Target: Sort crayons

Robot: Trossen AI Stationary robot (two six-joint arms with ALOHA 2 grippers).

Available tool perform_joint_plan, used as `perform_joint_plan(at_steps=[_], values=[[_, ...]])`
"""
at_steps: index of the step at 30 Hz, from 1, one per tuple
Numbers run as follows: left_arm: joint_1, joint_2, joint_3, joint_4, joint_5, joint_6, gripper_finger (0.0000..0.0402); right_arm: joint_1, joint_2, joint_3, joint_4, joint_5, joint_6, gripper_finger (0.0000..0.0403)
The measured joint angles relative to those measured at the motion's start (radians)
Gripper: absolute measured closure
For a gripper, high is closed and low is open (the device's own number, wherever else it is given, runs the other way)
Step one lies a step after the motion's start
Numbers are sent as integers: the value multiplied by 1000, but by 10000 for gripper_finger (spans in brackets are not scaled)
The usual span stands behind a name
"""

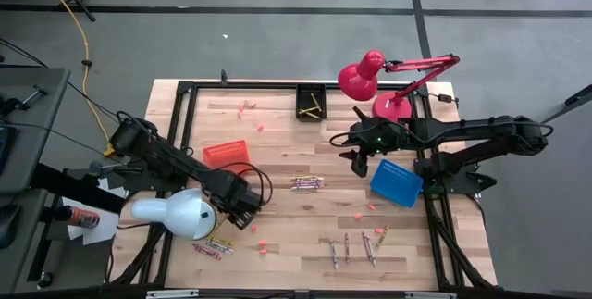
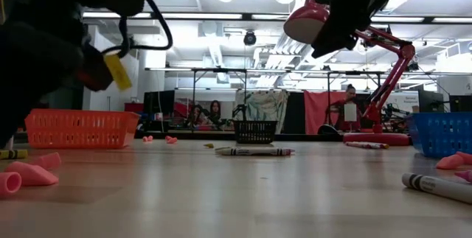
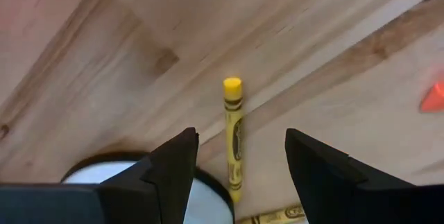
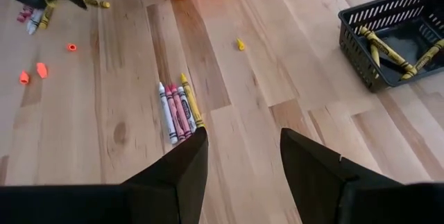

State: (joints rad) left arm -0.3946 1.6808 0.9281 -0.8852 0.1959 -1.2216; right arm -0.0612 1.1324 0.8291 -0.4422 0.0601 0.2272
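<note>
A pale wooden counter (image 1: 305, 225) is set on grey flooring, with a lit workshop seen beyond. Three baskets are counted: orange (image 1: 227, 154), black (image 1: 311, 103), blue (image 1: 396, 182). Five crayons (image 4: 179, 107) lie bunched mid-counter. The left hand (image 3: 236, 165) is open over one yellow crayon (image 3: 234, 137); the right hand (image 4: 239, 151) hovers open.

Place looking like robotics lab or open workshop hall. Wooden table (image 1: 305, 216) standing on grey concrete floor (image 1: 277, 40) with dark lines crossing it. Black metal frame (image 1: 185, 91) running along table edges, two dark robot arms mounted on it. Yellow cable (image 1: 76, 21) lying over floor. Low view showing high white ceiling with ducts and strip lights (image 2: 221, 18), curtains and more work stations behind, people sitting far back (image 2: 206, 111).
</note>
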Motion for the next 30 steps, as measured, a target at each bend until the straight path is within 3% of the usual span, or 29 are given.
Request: perform_joint_plan(at_steps=[10,14,20,30], values=[[0,87,6,24,9,29,200,0,0,0,0,0,5,229],[0,90,5,29,10,29,253,0,0,0,0,0,6,229],[-2,85,4,31,-8,30,387,0,0,0,0,0,8,229],[19,33,-4,30,-33,130,396,0,0,0,0,0,8,229]])
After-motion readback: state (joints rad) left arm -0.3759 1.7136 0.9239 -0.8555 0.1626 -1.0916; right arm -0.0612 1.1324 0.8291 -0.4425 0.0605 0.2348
